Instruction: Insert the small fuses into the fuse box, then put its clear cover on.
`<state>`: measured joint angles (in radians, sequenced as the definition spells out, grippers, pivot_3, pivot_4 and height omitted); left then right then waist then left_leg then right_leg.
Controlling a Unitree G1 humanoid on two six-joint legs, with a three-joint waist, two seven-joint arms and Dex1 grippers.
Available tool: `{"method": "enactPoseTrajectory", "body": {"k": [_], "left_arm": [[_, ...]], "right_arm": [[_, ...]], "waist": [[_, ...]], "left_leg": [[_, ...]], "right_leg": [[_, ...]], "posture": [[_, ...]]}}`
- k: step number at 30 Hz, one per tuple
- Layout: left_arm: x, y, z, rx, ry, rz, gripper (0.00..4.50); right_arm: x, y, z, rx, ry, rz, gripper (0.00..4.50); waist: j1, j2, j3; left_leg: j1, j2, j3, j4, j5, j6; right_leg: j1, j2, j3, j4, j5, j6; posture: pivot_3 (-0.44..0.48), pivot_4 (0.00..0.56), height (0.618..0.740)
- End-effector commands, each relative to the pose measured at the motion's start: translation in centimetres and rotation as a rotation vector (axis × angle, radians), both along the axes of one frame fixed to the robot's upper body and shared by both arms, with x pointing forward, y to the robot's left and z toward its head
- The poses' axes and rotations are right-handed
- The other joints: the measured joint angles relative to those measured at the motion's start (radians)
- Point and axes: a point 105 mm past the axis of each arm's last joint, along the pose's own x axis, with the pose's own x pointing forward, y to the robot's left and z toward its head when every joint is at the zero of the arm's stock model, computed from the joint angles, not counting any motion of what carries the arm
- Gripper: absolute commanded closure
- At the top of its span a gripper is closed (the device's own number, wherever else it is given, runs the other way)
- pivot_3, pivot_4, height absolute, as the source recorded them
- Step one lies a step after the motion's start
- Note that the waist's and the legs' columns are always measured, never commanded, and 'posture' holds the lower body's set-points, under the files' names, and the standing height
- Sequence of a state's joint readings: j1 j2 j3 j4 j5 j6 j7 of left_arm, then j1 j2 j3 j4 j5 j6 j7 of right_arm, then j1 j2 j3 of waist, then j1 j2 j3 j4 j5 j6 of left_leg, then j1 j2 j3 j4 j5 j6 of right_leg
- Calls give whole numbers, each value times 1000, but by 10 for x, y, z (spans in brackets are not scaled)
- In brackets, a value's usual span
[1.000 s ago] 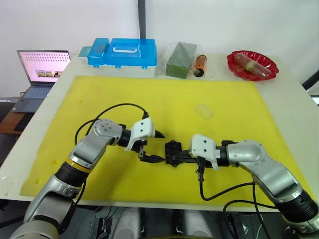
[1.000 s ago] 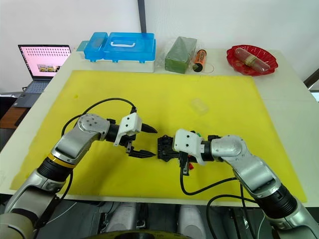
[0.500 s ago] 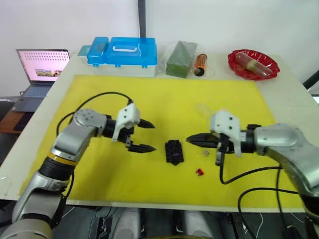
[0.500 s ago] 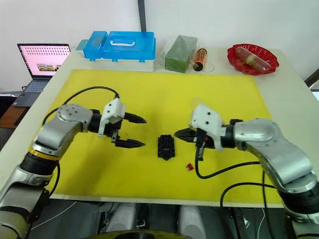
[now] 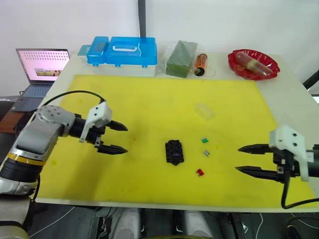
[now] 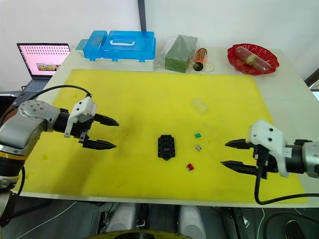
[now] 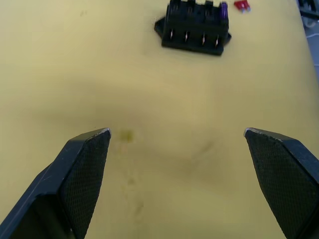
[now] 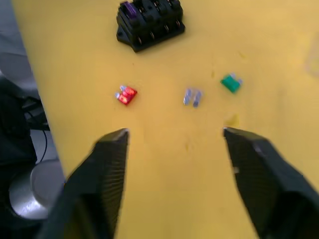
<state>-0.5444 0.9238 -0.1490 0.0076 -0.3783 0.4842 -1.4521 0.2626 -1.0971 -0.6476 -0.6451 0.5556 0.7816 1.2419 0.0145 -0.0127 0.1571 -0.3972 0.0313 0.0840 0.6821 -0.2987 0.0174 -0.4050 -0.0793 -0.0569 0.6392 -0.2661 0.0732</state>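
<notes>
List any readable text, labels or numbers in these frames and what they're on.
No text can be read.
Laptop screen: pink grid and small pictures, too small to read.
Orange cylinder by the green packet: dark markings, too blurred to read.
Fuse box and loose fuses: no legible markings.

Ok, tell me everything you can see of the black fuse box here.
The fuse box is a small black plastic block lying flat on the yellow mat, near its middle, between the two open grippers and touched by neither. Its top has a grid of slots; a purple fuse sits in one corner slot. Small metal contacts show along one side. Three loose fuses, green, grey and red, lie apart to its right. No cover is on it.
</notes>
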Motion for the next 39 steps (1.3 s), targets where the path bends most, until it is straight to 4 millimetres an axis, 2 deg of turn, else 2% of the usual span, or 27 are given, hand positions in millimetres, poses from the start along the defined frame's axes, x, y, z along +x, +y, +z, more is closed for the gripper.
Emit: {"method": "enactPoseTrajectory", "body": {"k": [1, 2, 8, 14, 16, 20, 21, 22, 25, 39], "left_arm": [[4, 0, 12, -8, -55, 5, 0], [5, 0, 13, -14, -56, 4, 0], [4, -11, 13, -33, -79, -53, 0], [-7, -44, 7, -100, -114, -167, 0], [-8, -50, 4, -101, -126, -182, 0], [-24, -69, -2, -127, -126, -260, 0], [-26, -72, -2, -132, -131, -267, 0], [-28, -75, -3, -133, -137, -272, 0], [-34, -81, -8, -138, -138, -292, 0], [-44, -88, -13, -162, -142, -300, 0]], "right_arm": [[-4, -1, 7, -7, -18, -4, 238], [-4, 1, 7, -3, -11, -5, 66], [3, 11, 8, 87, 32, -36, 66], [5, 42, -19, 273, 276, -100, 66], [7, 47, -22, 316, 319, -114, 66], [12, 53, -42, 369, 417, -183, 66], [11, 54, -44, 376, 434, -186, 469], [11, 55, -46, 381, 445, -190, 618], [10, 58, -56, 374, 477, -206, 1692], [9, 59, -78, 413, 583, -259, 1692]], "waist": [[-1, 0, 0], [-1, 0, 0], [-1, 0, 0], [-2, 0, 1], [-2, 0, 1], [-2, 0, 1], [-2, 1, 1], [-1, 1, 1], [-2, 1, 0], [-2, 1, 0]], "left_leg": [[0, 0, 0, 0, 0, 0], [0, 0, 0, 0, 0, 0], [-1, 0, 0, 0, 0, 0], [-2, 0, -1, 0, 0, 0], [-3, 0, -1, 0, 0, 0], [-5, 0, -1, 0, 0, 0], [-5, 0, -1, 0, 0, 1], [-6, 0, -1, 0, 0, 1], [-7, 0, -1, 0, 0, 1], [-7, 0, -1, 0, 0, 1]], "right_leg": [[0, 0, 0, 0, 0, 0], [0, 0, 0, -1, 0, 0], [0, -1, 0, -1, 0, 0], [-1, -2, 0, -2, 0, -1], [-1, -3, 0, -3, 0, -1], [-2, -3, 0, -5, 1, -2], [-2, -3, 0, -5, 1, -2], [-3, -3, 0, -5, 1, -2], [-4, -3, 0, -5, 1, -2], [-3, 0, -1, -5, 3, 1]], "posture": [[0, 150, 740], [0, 150, 740], [0, 150, 740], [0, 150, 740], [0, 150, 740], [0, 150, 740], [0, 150, 740], [0, 150, 740], [0, 150, 740], [0, 150, 740]]}}
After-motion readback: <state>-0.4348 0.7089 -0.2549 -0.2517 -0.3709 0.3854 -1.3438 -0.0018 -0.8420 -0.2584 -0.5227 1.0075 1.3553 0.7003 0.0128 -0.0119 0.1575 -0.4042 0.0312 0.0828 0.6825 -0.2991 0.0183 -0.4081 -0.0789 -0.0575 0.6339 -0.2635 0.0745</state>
